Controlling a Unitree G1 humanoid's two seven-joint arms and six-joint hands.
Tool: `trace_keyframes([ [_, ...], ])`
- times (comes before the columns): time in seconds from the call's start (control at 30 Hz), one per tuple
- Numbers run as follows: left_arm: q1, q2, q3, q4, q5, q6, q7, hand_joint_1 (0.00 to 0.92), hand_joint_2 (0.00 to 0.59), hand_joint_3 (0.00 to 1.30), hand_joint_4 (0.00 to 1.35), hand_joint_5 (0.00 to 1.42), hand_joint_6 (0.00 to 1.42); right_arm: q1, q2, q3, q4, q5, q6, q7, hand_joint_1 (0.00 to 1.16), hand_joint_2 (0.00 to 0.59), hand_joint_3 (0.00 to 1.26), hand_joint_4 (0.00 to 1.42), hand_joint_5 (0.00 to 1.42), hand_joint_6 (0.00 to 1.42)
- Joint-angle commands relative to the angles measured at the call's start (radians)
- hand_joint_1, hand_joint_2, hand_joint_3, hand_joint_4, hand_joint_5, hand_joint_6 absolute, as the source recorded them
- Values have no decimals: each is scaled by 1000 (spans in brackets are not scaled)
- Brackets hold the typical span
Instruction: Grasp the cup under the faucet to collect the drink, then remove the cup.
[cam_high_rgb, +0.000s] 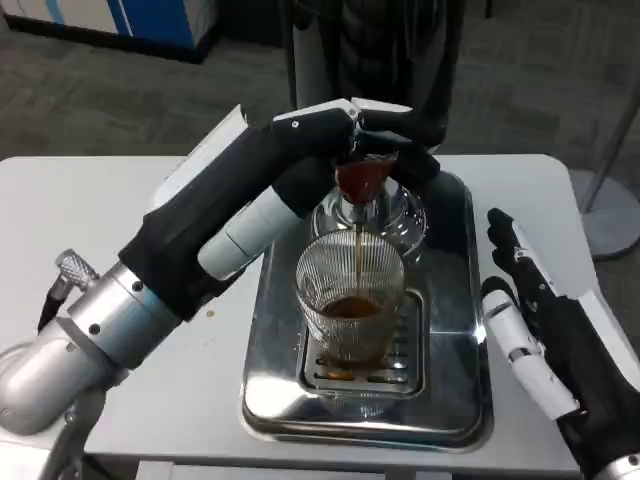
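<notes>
Item: ribbed glass cup (350, 300), on the drip grille at the middle of the steel tray (455, 330), under the faucet (362, 180), part-filled. We judge it fragile, slippery, top-heavy; grip mid-wall. Left hand (385, 125) presses the faucet; right hand (535, 320) open, empty.

My left forearm (95, 335) is a smooth silver cylinder with small dark screws near its collar and a knurled silver knob (74, 266) on its outer side. A black sleeve covers it toward the wrist, where a white panel shows. My left hand (345, 125) has a white back and black fingers. My right hand (545, 340) has black fingers and white segments.
</notes>
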Motion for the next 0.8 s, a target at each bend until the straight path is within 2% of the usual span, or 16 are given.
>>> trace_keyframes([
  [0.03,42,23,-7,9,26,9,-15,0,61,420,441,436,175,0,3,9,9,-11,2,-9,109,586,0,0,0,150],
  [0.43,52,32,-1,-6,24,14,-11,0,61,420,441,440,176,-18,15,38,32,-29,-8,-14,115,586,0,0,0,150],
  [0.5,53,33,-1,-8,25,15,-10,0,61,423,441,442,177,-23,17,43,38,-32,-11,-16,205,586,0,0,0,150],
  [0.6,54,34,0,-11,24,17,-7,0,61,426,441,444,178,-27,18,47,42,-32,-12,-17,460,586,0,0,0,150],
  [0.67,57,35,0,-14,28,18,-1,0,61,427,441,445,179,-28,20,48,44,-32,-12,-18,480,586,0,0,0,150],
  [0.7,58,36,1,-15,30,18,3,0,61,427,441,445,180,-28,20,48,44,-32,-12,-18,554,586,0,0,0,150],
  [0.8,61,37,2,-20,30,20,8,0,62,428,441,446,185,-27,22,50,45,-32,-12,-20,569,586,0,0,0,149],
])
